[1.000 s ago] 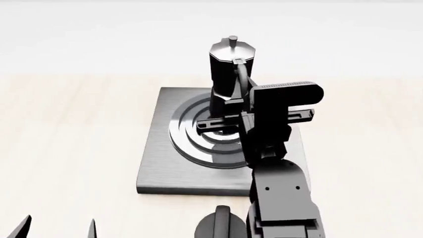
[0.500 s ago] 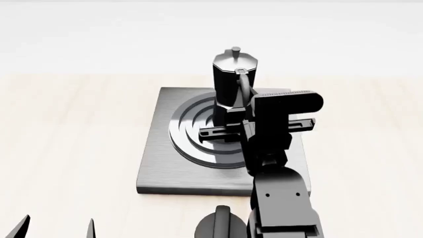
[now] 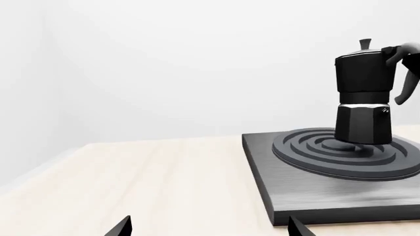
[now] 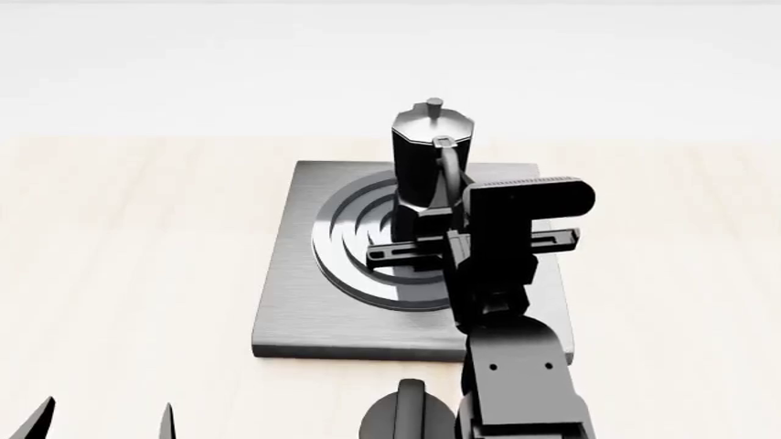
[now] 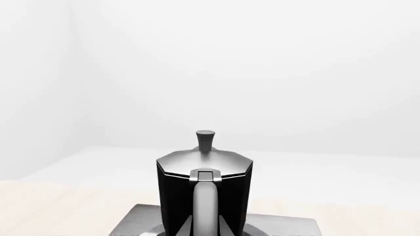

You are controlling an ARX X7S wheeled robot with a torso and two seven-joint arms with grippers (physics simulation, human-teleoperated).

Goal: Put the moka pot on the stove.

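The moka pot [image 4: 423,157] stands upright over the far part of the stove's [image 4: 293,311] black rings. In the left wrist view the moka pot [image 3: 363,105] has its base down at the rings of the stove [image 3: 308,196]. My right gripper [image 4: 434,216] reaches in from the near side and is shut on the pot's curved handle. In the right wrist view the handle [image 5: 205,206] runs between the fingers of that gripper [image 5: 206,229], which flank it closely. My left gripper [image 3: 208,227] is open, low over the table to the left of the stove, holding nothing.
A squat round black knob [image 4: 401,417] sits at the table's near edge, just in front of the stove and beside my right arm. Light wooden tabletop [image 4: 134,256] stretches left of the stove. A white wall stands behind.
My right gripper has come down and slightly toward me with the moka pot, lowering it from above the stove's far edge onto the rings. The left arm has not moved.
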